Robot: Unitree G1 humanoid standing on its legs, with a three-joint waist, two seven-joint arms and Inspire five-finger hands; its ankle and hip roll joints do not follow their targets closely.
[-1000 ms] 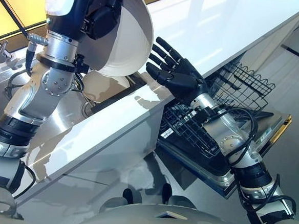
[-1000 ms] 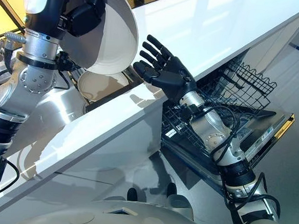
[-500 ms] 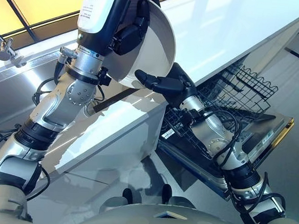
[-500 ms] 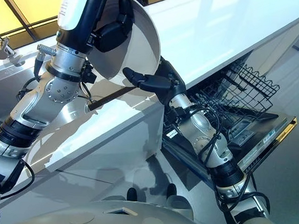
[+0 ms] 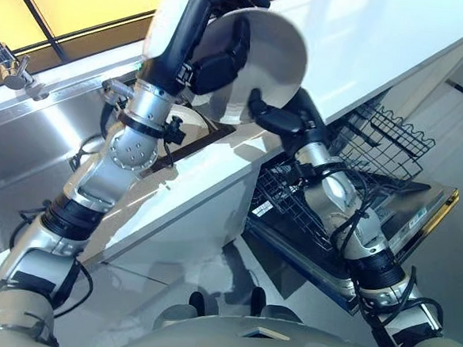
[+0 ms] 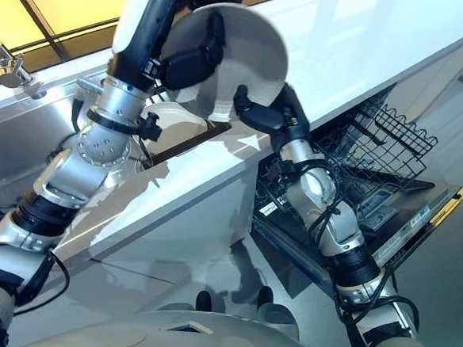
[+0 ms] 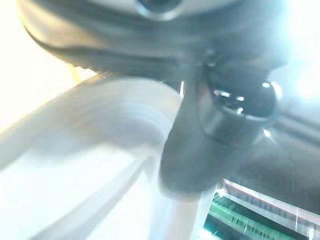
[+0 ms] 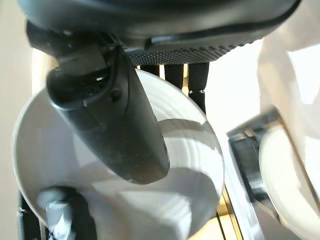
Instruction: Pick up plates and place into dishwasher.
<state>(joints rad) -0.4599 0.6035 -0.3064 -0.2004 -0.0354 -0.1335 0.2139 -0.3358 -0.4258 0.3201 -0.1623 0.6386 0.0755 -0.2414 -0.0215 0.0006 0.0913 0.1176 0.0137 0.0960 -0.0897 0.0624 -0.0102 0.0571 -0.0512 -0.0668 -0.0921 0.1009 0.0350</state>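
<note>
A white plate (image 5: pixel 282 44) is held up on edge above the counter's corner. My left hand (image 5: pixel 220 61) lies dark against its left half, fingers and thumb curled round the rim. In the left wrist view the thumb (image 7: pixel 210 130) crosses the plate (image 7: pixel 75 150). My right hand (image 5: pixel 286 118) is closing on the plate's lower edge. In the right wrist view its thumb (image 8: pixel 115 125) lies on the plate's face (image 8: pixel 190 165) with the fingers behind the rim. A second plate (image 6: pixel 172 116) lies in the sink below the left arm.
The white counter (image 5: pixel 368 36) runs to the upper right. Under it the dishwasher stands open, with its black wire rack (image 5: pixel 381 136) pulled out over the lowered door (image 5: pixel 423 219). The steel sink (image 5: pixel 27 143) and its faucet (image 5: pixel 9 61) are at the left.
My left arm has swung the plate to the right, toward the counter's edge. My right hand, spread open a second ago, has moved to the plate and is closing on its lower edge.
</note>
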